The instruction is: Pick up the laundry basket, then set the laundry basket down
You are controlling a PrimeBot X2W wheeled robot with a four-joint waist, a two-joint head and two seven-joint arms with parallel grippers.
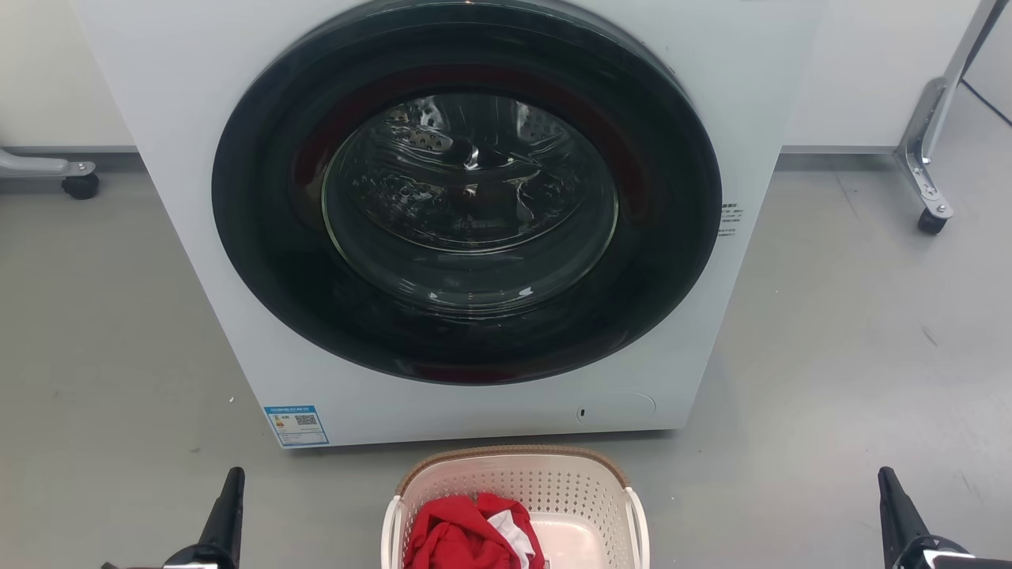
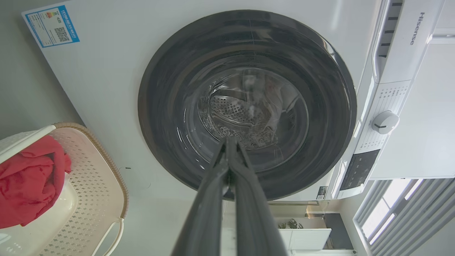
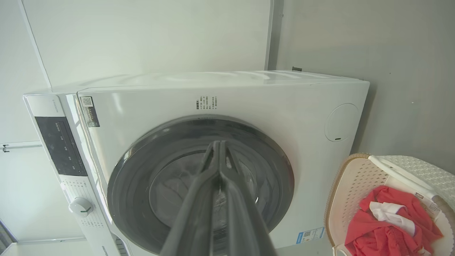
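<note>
The cream laundry basket (image 1: pixel 553 484) with a brown woven-look rim and white side handles stands on the grey floor at the bottom centre of the head view, just in front of the washer. Red and white clothes (image 1: pixel 473 536) lie in it. It also shows at the lower left in the left wrist view, laundry basket (image 2: pixel 96 192), and at the lower right in the right wrist view, laundry basket (image 3: pixel 350 185). My left gripper (image 1: pixel 232 482) is well to the basket's left and my right gripper (image 1: pixel 887 482) well to its right. Both are shut and hold nothing, fingers together (image 2: pixel 230 142) (image 3: pixel 217 144).
A white front-loading washer (image 1: pixel 198 158) with its round dark door (image 1: pixel 466 197) shut stands right behind the basket. Wheeled metal stand legs sit at the far left (image 1: pixel 79 183) and far right (image 1: pixel 931 213). Grey floor (image 1: pixel 830 356) spreads on both sides.
</note>
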